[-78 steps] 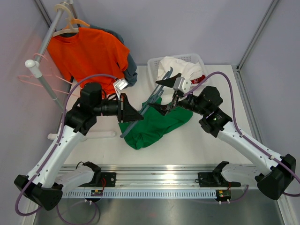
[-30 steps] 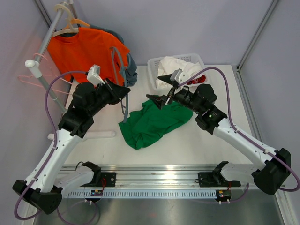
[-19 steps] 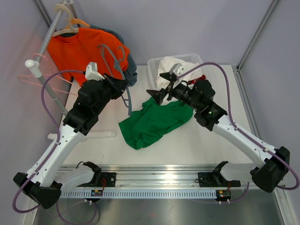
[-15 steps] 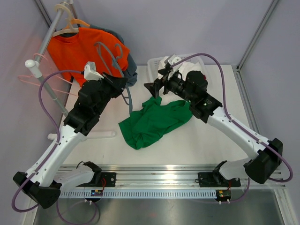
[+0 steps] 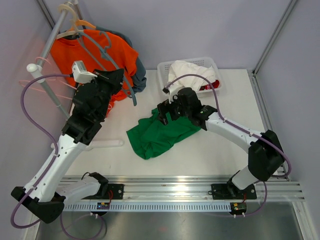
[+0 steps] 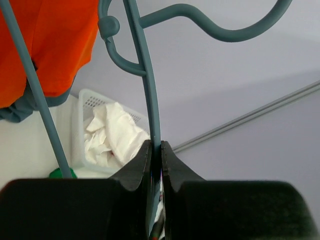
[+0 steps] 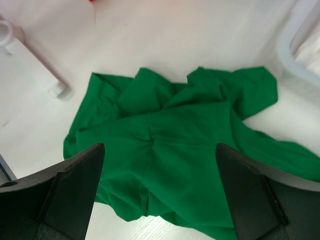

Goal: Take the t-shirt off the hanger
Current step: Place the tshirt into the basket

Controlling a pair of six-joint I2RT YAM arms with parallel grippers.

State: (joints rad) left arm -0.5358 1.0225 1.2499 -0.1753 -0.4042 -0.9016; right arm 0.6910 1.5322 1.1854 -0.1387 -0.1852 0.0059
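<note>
The green t-shirt (image 5: 160,134) lies crumpled on the white table (image 5: 210,150), free of the blue-grey hanger (image 6: 148,85). The left gripper (image 6: 156,150) is pinched narrow on one rod of that hanger and holds it raised beside the orange shirt (image 5: 90,55) on the rack. The right gripper (image 7: 159,150) hangs just above the green cloth, its jaws spread wide and empty.

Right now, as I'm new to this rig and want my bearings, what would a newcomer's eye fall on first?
The crumpled green t-shirt lying loose mid-table, with the right fingers spread open above it. Next, the bare blue-grey plastic hanger, pinched in the shut left fingers and held up beside the bright orange t-shirt hanging on the metal rail at far left.
</note>
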